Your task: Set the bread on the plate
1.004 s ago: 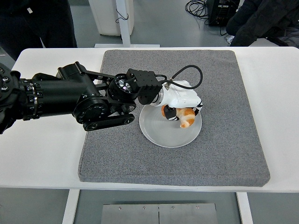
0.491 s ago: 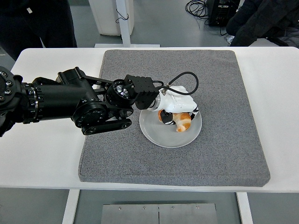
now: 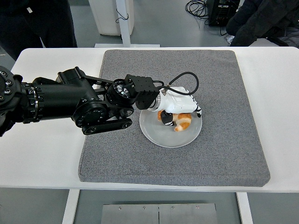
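The left hand, white-shelled with dark fingertips, reaches in over the plate from the left, its black arm stretched across the white table and the left part of the grey mat. Its fingers curl down around the bread, an orange-brown piece with a paler patch, which sits low over the middle of the plate, right under the palm; the hand is opening around it, with one dark fingertip pressed at the bread's left side. The bread already rests on the plate, and the hand covers its top and far side. A black cable loops up from the wrist block and back into the hand. The plate, pale grey and round, lies near the mat's centre, and its far rim is hidden behind the hand. Beyond the table, a white stand rises at the far edge, dark clothing of a person shows at the top left, and another dark shape with cables is cut off at the top right. The right arm does not show.
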